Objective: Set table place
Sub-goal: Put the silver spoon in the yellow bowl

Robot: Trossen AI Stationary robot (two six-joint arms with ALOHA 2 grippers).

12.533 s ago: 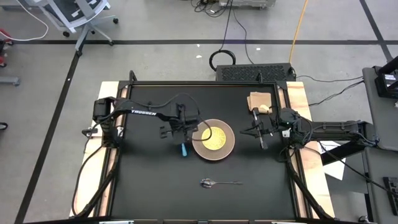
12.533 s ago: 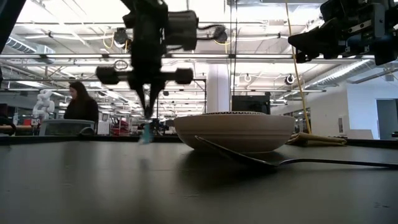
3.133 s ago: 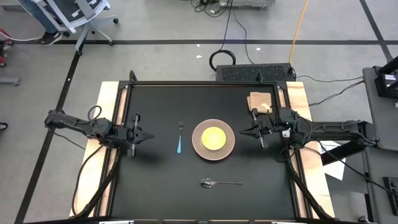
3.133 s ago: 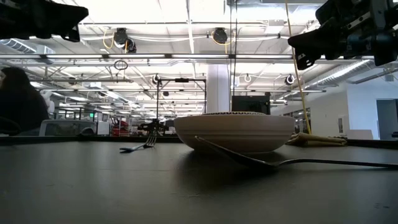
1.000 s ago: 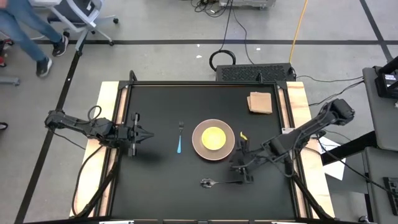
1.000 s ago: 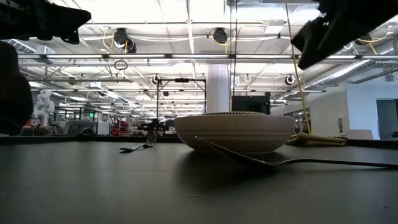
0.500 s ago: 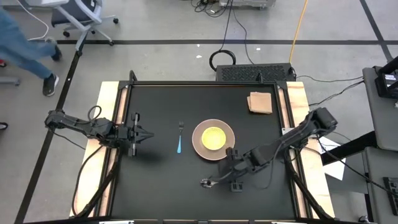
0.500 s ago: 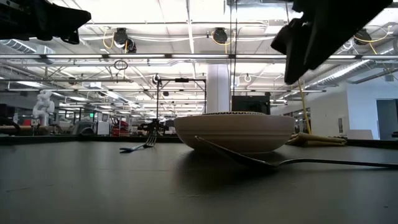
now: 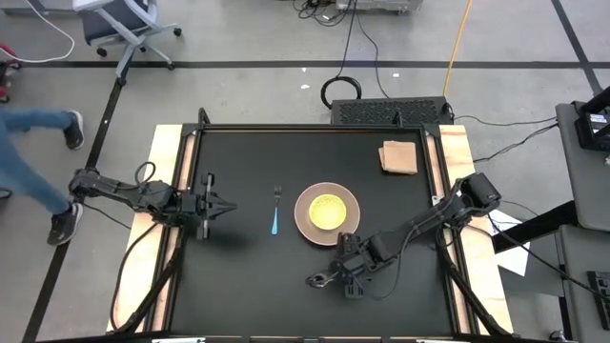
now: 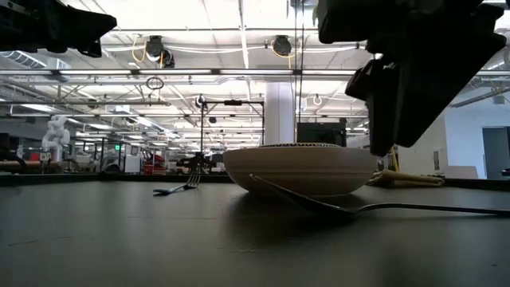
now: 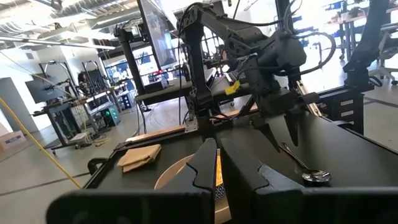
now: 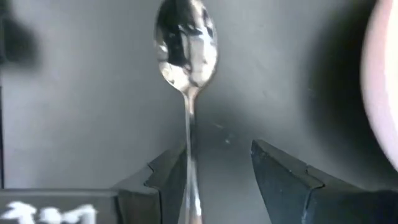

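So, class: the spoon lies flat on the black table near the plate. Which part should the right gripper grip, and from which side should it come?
Grip the spoon by its thin handle, not the wide bowl, coming straight down from above. It lies flat on the table, so no side gives a way under it. The open right gripper already has one finger at the handle, the other finger apart from it, so it likely needs centring first.

From above, the right tool [image 9: 345,276] covers most of the spoon's [image 9: 315,280] handle. A person [image 9: 38,167] beside the bench is blurred and cut off.
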